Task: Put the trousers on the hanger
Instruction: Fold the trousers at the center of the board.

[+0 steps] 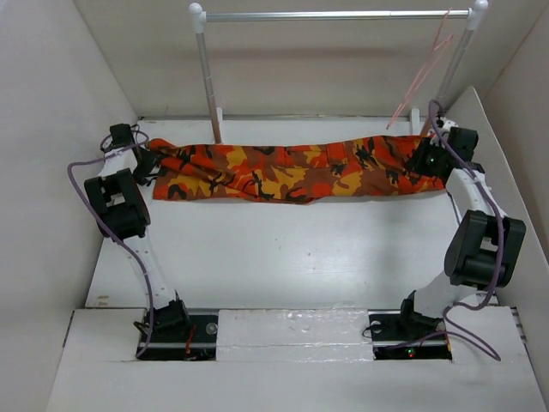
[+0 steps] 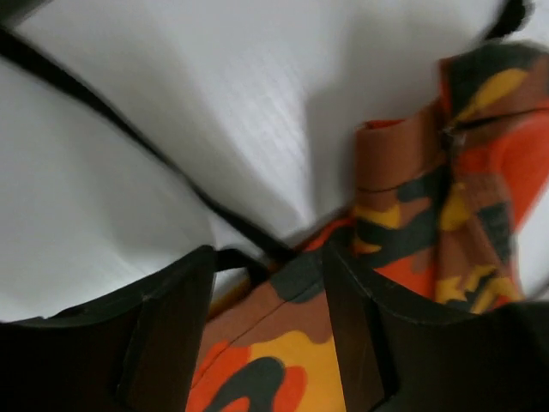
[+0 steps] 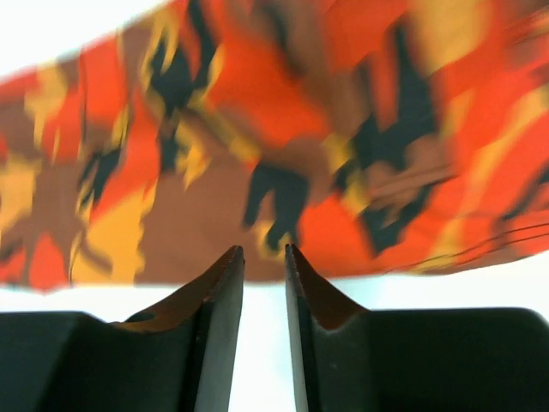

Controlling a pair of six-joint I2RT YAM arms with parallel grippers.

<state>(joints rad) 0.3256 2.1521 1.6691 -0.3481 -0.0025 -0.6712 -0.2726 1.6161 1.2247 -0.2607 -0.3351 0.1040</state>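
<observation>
There is one pair of trousers [image 1: 292,172], one hanger [image 1: 419,81] and two tools. The trousers lie on the desk [image 1: 283,249], stretched from the left tool [image 2: 266,257] to the right tool [image 3: 264,251]. The hanger hangs tilted on one silver bar [image 1: 334,15], up behind the right tool. The left tool's fingers are apart with cloth between them; I cannot tell if they pinch it. The right tool shows a thin gap with nothing in it. Both close views are blurry and cut the trousers off.
</observation>
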